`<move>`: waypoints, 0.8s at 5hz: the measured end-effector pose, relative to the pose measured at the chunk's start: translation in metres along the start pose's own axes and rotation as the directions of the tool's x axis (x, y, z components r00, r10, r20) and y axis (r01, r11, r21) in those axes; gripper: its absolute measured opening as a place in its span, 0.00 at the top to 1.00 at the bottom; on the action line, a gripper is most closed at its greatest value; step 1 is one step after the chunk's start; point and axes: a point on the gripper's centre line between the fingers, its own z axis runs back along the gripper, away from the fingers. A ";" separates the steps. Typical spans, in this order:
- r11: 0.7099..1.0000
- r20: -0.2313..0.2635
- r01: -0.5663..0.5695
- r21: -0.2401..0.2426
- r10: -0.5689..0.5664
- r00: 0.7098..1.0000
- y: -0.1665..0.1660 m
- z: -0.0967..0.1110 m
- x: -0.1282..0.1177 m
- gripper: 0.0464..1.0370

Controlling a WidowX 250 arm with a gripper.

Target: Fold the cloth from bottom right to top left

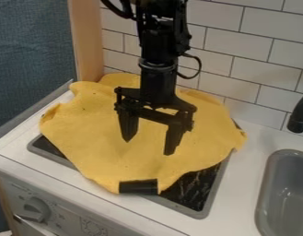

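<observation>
The yellow cloth point(98, 133) lies spread over the cooktop point(193, 189), covering most of its dark, marbled panel. Its outline is irregular: the edges are wavy, with raised folds at the upper left. A black rectangular piece point(138, 186) sits at its front edge. My gripper point(148, 147) hangs above the cloth's middle, fingers spread wide, gripping nothing. The black faucet point(299, 115) and grey sink point(290, 193) are to the right, apart from the cloth. A control knob point(34, 210) is mounted on the front panel. The surrounding counter point(236, 184) is white; white tiles point(258, 60) line the wall behind, beside a wooden post point(86, 41).
</observation>
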 end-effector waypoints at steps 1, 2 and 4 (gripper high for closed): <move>1.000 -0.022 0.005 0.008 -0.005 1.000 0.002 -0.006 -0.003 0.04; 0.989 -0.042 0.136 0.062 -0.133 0.990 0.000 -0.009 -0.009 0.04; 0.895 -0.009 0.435 0.101 -0.436 0.900 -0.012 -0.018 -0.032 0.04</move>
